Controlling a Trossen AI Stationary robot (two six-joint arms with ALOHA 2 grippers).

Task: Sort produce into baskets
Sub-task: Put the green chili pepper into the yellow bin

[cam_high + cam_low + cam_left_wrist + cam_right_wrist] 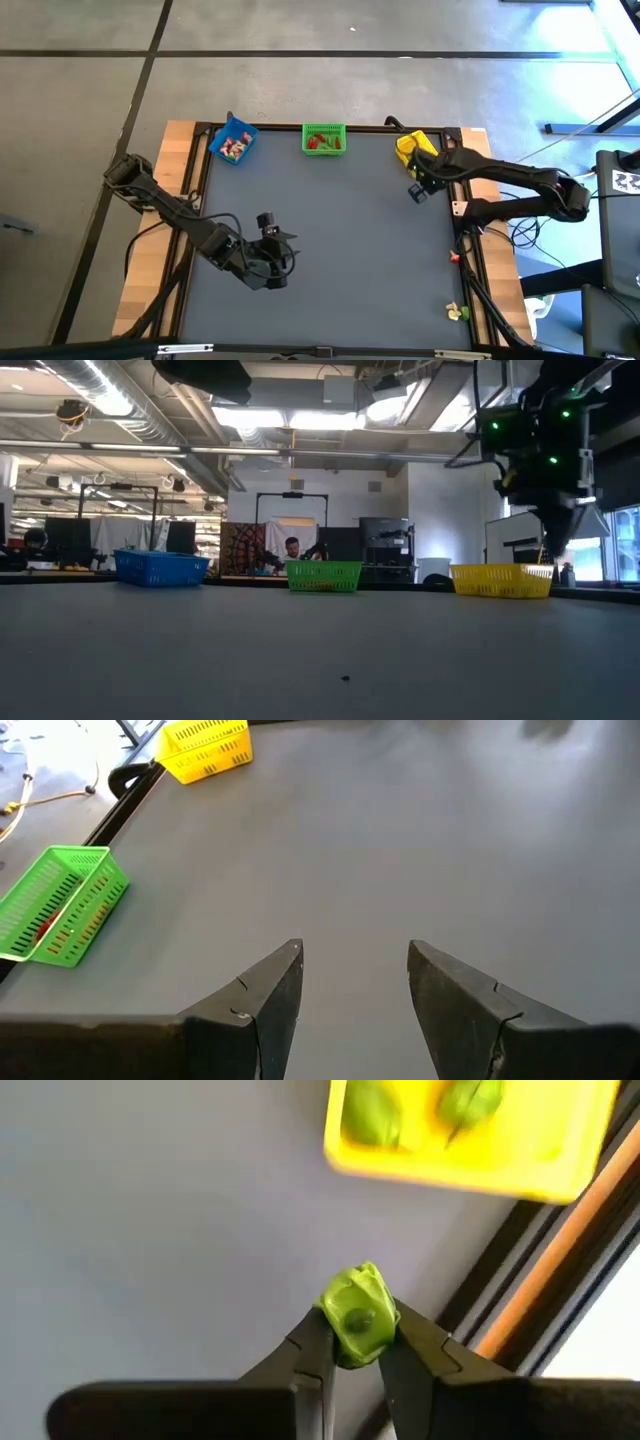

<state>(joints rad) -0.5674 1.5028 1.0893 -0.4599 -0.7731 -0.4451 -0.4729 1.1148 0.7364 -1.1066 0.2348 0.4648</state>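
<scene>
Table (340, 250): dark grey mat top, black frame rails, light wooden edges showing at both sides. Floor (300, 90): grey concrete with dark seams, around the table. Cables (525, 235): loose, dark, beside the table's right edge. Small pale item (457, 313): on the right wooden edge, kind cannot be told. Person (292, 552): seated in the room behind. Ceiling lights (290, 420): bright panels overhead. Ducting (120, 405): silver, upper left.

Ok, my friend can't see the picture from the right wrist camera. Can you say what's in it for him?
The right gripper is shut on a small green produce piece, held above the grey table. Just ahead sits the yellow basket near the table's edge, with two more green pieces already inside.
</scene>
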